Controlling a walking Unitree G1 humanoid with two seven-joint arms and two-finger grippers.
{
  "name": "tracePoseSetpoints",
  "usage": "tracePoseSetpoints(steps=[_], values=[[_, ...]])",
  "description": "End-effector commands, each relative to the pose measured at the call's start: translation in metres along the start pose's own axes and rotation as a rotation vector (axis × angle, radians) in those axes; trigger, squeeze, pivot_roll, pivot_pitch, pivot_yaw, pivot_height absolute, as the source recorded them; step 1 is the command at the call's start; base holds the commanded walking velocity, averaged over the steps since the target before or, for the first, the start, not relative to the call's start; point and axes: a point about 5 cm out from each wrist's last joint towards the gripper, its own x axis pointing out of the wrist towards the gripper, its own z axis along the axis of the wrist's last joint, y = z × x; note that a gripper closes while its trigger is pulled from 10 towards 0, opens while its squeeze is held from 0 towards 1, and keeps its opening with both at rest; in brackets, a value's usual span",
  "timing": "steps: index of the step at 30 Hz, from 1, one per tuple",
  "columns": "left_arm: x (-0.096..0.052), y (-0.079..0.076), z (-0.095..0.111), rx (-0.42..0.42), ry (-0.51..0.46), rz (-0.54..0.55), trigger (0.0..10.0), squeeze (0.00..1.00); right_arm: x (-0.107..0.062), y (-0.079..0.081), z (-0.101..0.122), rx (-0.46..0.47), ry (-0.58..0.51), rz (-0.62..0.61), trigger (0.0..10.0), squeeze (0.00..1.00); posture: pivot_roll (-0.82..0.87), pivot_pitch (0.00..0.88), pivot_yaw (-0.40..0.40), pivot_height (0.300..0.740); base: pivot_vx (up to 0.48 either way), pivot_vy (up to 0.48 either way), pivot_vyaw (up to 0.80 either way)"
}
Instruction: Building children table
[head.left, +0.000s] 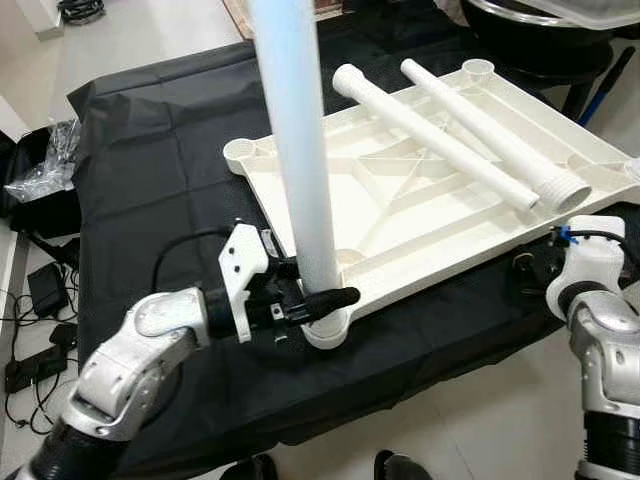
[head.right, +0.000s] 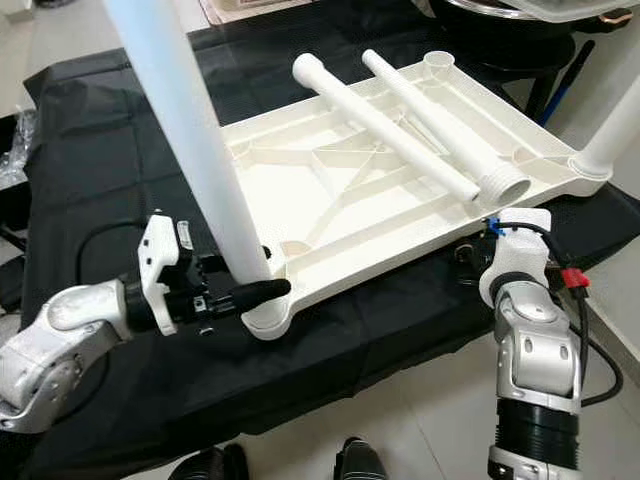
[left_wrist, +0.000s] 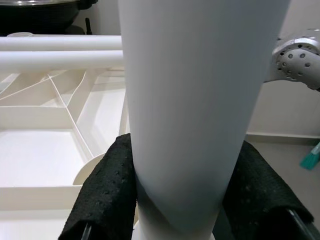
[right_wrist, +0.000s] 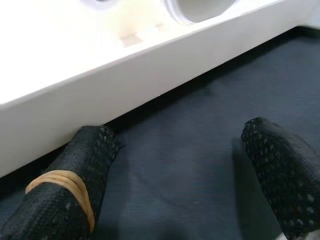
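An upside-down white plastic tabletop (head.left: 455, 262) lies on a table covered in black cloth (head.left: 150, 190). One white leg (head.left: 295, 130) stands upright in its near-left corner socket (head.left: 325, 335). My left gripper (head.left: 325, 300) is shut on this leg just above the socket, and its black pads (left_wrist: 107, 195) press both sides. Two loose legs (head.left: 430, 135) (head.left: 490, 125) lie across the tabletop's ribs. Another leg (head.right: 612, 130) rises from the right corner. Beside the tabletop's near-right rim (right_wrist: 150, 75), my right gripper (right_wrist: 175, 170) is open and low over the cloth, holding nothing.
A crumpled clear plastic bag (head.left: 45, 160) sits at the table's left end. Cables and a power adapter (head.left: 45, 290) lie on the floor to the left. A large dark round object (head.left: 540, 30) stands behind the table. Light floor runs along the near edge.
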Motion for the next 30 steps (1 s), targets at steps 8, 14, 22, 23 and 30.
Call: tracePoseSetpoints(steps=[8, 14, 22, 23, 30], values=[[0.017, 0.025, -0.015, 0.114, 0.048, 0.124, 10.0, 0.41, -0.002, 0.028, 0.015, 0.036, -0.072, 0.167, 10.0, 1.00, -0.02, 0.231, 0.059, 0.740, 0.000, 0.000, 0.00], [0.013, 0.034, -0.018, 0.113, 0.055, 0.146, 10.0, 1.00, -0.007, 0.040, 0.021, 0.059, -0.096, 0.260, 10.0, 1.00, -0.03, 0.234, 0.062, 0.740, 0.000, 0.000, 0.00], [-0.037, 0.018, -0.008, 0.054, 0.121, 0.003, 10.0, 1.00, -0.025, 0.074, 0.037, 0.110, -0.158, 0.630, 10.0, 1.00, -0.01, 0.245, 0.046, 0.740, 0.000, 0.000, 0.00], [-0.037, 0.018, -0.008, 0.054, 0.121, 0.003, 10.0, 1.00, -0.025, 0.074, 0.037, 0.110, -0.158, 0.630, 10.0, 1.00, -0.01, 0.245, 0.046, 0.740, 0.000, 0.000, 0.00], [-0.083, 0.013, 0.002, 0.022, 0.152, 0.092, 10.0, 0.00, -0.053, 0.092, 0.060, -0.032, -0.230, 1.139, 10.0, 1.00, 0.01, 0.250, 0.024, 0.740, 0.000, 0.000, 0.00]])
